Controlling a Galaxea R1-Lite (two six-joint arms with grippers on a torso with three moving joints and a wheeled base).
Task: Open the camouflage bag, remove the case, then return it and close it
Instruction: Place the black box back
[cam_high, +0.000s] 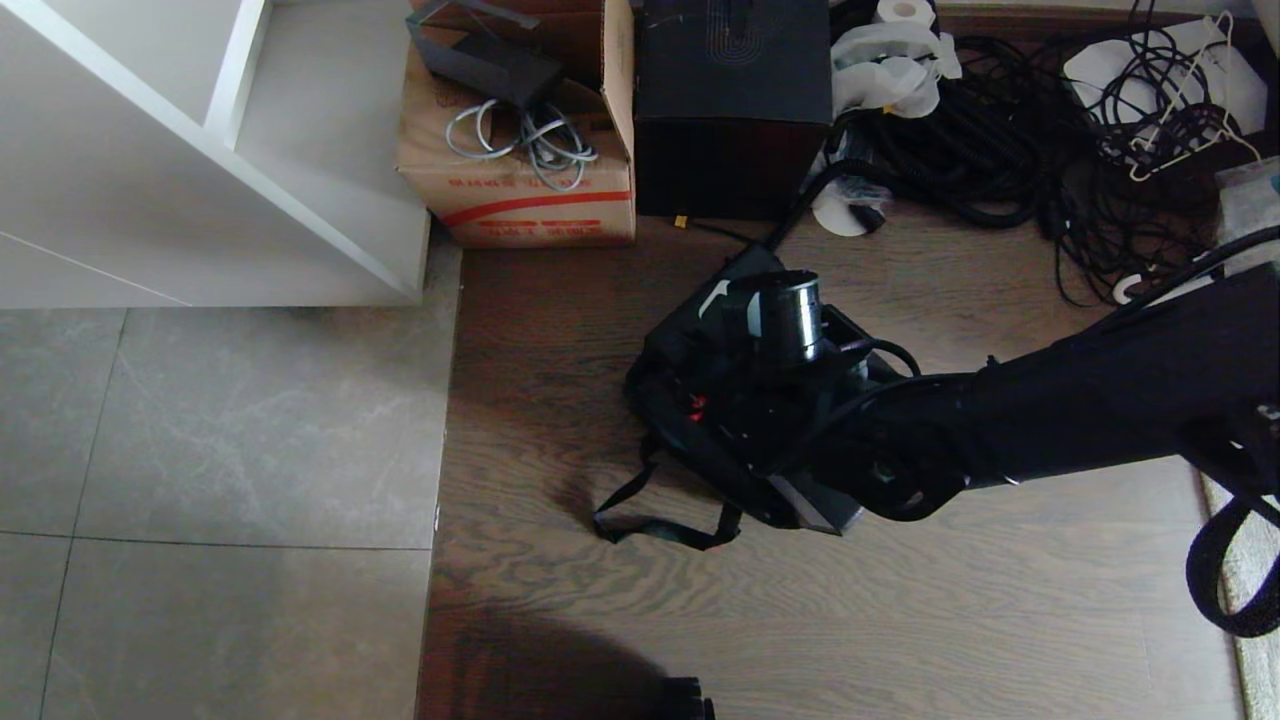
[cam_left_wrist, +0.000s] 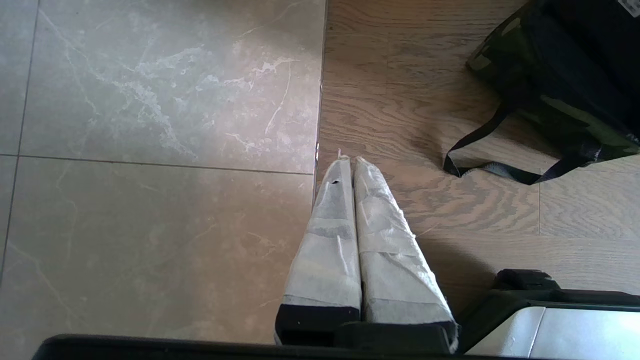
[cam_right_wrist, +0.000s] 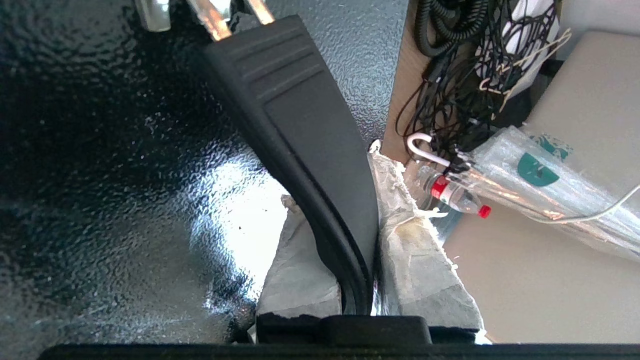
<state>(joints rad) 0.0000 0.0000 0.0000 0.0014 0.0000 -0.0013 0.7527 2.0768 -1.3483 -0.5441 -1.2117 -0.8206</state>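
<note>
The right tool is clamped on the case's bar handle, holding the case over the camouflage bag on the wood floor. The handle is smooth, so the case might swing or slip and miss the bag. The left tool is closed and empty, off to the side.

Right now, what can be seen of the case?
The case is black with a pebbled, glossy hard-looking surface that catches a bright glare. Its black ribbed bar handle runs to silver metal ends. The right claw is shut on that handle, its wrapped fingers either side. In the head view the case is mostly hidden behind the right arm, over the camouflage bag on the wood floor.
</note>
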